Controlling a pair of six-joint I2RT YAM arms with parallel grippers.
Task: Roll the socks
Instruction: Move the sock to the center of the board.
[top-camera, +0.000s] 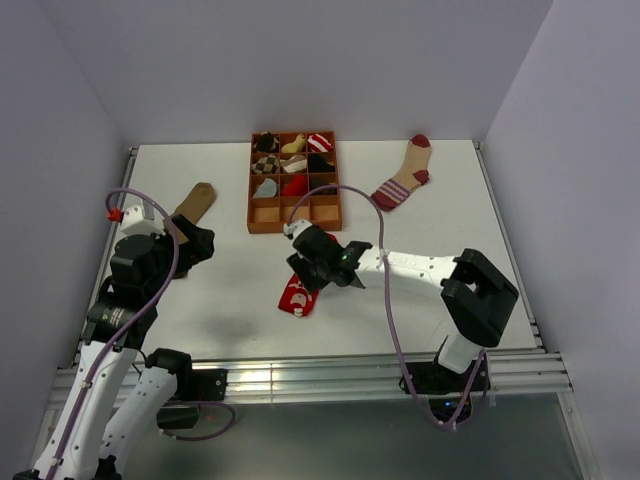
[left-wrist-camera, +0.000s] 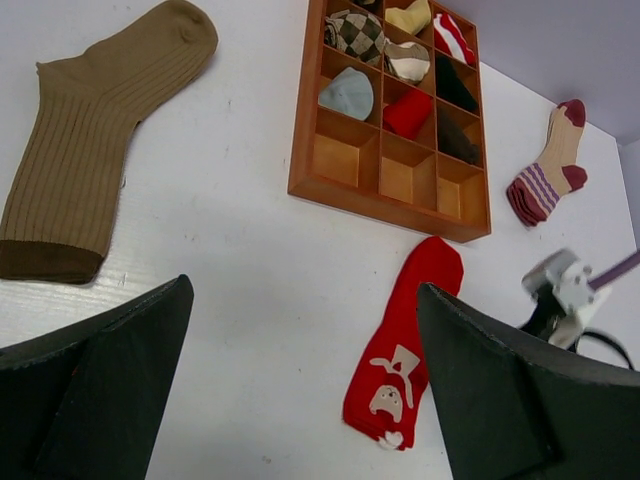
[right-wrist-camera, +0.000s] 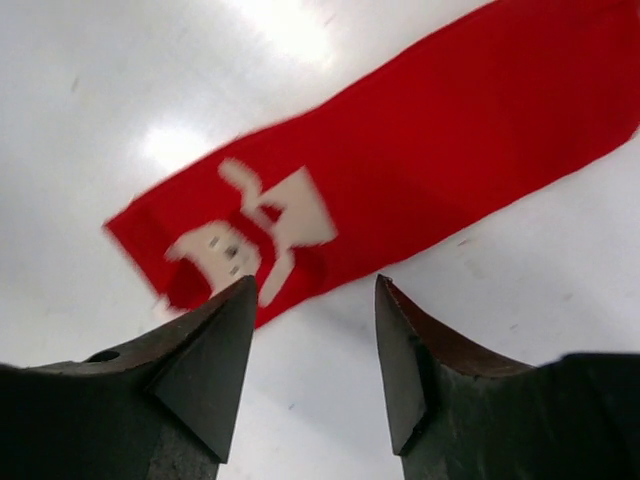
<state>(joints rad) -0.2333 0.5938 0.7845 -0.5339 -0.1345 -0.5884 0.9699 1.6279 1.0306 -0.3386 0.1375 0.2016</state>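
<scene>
The tray (top-camera: 293, 229) sits at the far middle of the tabletop (top-camera: 230, 300). Small bundles (top-camera: 294, 186) fill its nine far cells, and the near row shows bare wood. The red sock (top-camera: 298, 297) lies flat near the tray's front. The right gripper (right-wrist-camera: 315, 288) is over its patterned end, jaws half open, grasping nothing. The left gripper (left-wrist-camera: 305, 290) has its jaws wide apart, also grasping nothing. The brown sock (left-wrist-camera: 95, 150) lies by the left edge, the striped sock (top-camera: 403, 180) toward the far right corner. Bare tabletop separates all three.

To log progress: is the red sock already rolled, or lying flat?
Flat, not rolled. The red sock lies stretched out full length on the table, with no fold or roll in it.
</scene>
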